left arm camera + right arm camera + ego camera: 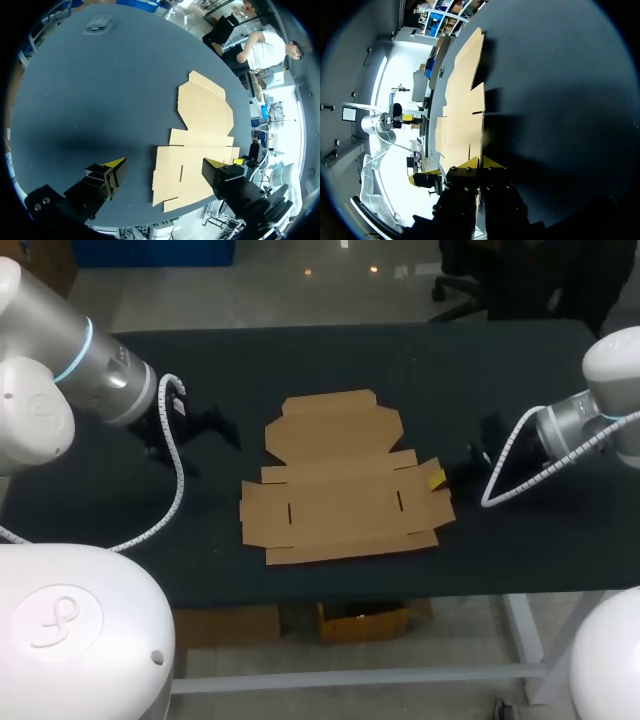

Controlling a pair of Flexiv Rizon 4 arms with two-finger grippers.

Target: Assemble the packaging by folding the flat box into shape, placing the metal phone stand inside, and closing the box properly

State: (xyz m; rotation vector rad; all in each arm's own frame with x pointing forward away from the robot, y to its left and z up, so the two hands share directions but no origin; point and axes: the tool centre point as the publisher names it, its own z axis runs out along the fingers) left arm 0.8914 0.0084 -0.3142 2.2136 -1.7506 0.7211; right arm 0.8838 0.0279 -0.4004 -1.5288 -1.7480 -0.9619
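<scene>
The flat brown cardboard box [340, 480] lies unfolded in the middle of the black table [200, 540]. My right gripper [437, 478] is at its right side, one yellow tip showing on the small right flap. In the right wrist view the gripper [480, 162] is shut, with the thin edge of the box [462, 110] pinched between its tips. My left gripper [205, 425] hangs left of the box, apart from it. In the left wrist view it [165, 167] stands wide open and holds nothing, with the box [200, 145] ahead of it. I cannot pick out the phone stand with certainty.
A small grey metal piece [97, 23] lies flat on the table far from the box, near the back edge; what it is I cannot tell. Bare black tabletop surrounds the box on every side.
</scene>
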